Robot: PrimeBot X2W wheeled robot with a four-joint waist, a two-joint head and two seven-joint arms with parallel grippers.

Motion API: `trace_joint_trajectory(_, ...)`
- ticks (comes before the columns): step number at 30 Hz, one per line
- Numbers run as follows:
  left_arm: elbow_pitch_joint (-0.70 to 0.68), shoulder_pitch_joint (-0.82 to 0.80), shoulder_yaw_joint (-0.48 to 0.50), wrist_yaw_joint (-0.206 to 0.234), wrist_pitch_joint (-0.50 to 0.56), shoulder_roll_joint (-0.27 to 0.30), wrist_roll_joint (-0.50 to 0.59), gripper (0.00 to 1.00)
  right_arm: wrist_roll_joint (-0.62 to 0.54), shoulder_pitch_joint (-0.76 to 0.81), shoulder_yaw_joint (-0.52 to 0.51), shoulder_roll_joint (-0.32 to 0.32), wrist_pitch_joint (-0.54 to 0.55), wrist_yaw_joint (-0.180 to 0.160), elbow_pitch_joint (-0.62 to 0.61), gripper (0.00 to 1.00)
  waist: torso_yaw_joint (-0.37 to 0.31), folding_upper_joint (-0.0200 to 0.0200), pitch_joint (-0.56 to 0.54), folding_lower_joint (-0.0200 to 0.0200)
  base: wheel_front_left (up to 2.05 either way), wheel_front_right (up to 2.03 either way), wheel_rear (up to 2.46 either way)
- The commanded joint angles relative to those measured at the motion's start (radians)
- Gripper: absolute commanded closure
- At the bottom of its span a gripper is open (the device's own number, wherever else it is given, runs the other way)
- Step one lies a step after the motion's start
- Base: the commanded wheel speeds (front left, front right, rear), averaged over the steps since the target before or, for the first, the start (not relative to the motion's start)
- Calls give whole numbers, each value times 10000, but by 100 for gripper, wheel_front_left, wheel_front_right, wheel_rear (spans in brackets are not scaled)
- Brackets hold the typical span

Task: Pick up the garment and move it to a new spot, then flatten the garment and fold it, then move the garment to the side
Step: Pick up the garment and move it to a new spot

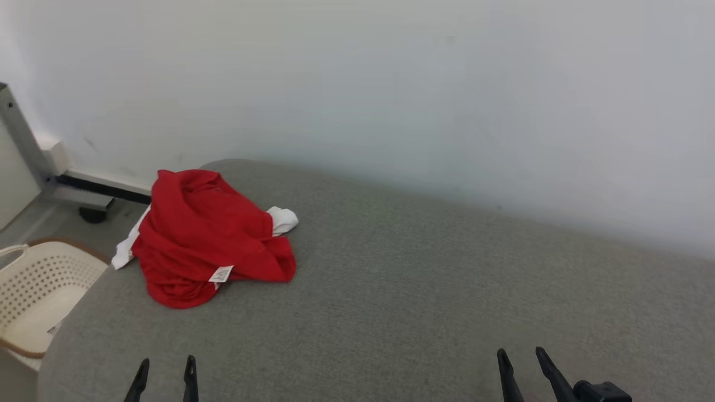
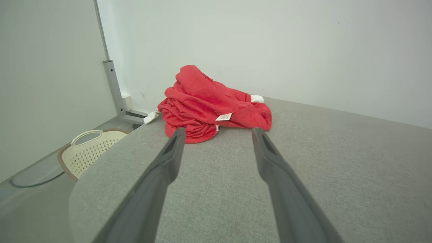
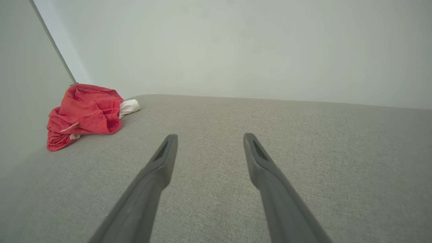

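- Garment: a red crumpled heap with white fabric showing at two sides. It lies at the far left corner of the grey padded surface, close to the rounded left edge and near the white wall. A white label sits on its near side.
- Surface: a broad grey stretch runs from the heap rightward along the wall and forward to both grippers.
- Left gripper: fingers spread, holding nothing, at the near edge, pointing toward the heap and apart from it.
- Right gripper: fingers spread, holding nothing, well apart from the garment.
- Perforated cream basket: on the floor just beyond the left edge.
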Motion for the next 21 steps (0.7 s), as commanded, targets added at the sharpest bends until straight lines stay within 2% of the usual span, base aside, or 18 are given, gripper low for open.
trace_joint_trajectory(1,-51,23,71,49,-36,73,45,0,80,-156,60,-19,-93,33,74,0,1028,-1,84,0,0,0,0)
trace_joint_trajectory(6,-375,98,377,172,-36,57,-69,0,-41,-609,400,-22,-118,33,174,0,1501,-1,523,0,0,0,0)
trace_joint_trajectory(14,-1012,487,1020,412,-36,-121,-168,0,-64,-1578,1133,-23,-100,33,557,0,1865,-1,986,0,0,0,0)
trace_joint_trajectory(21,-1003,665,1244,258,-36,-292,-289,0,-39,-2017,1458,-22,-172,33,933,0,1998,-1,1194,0,0,0,0)
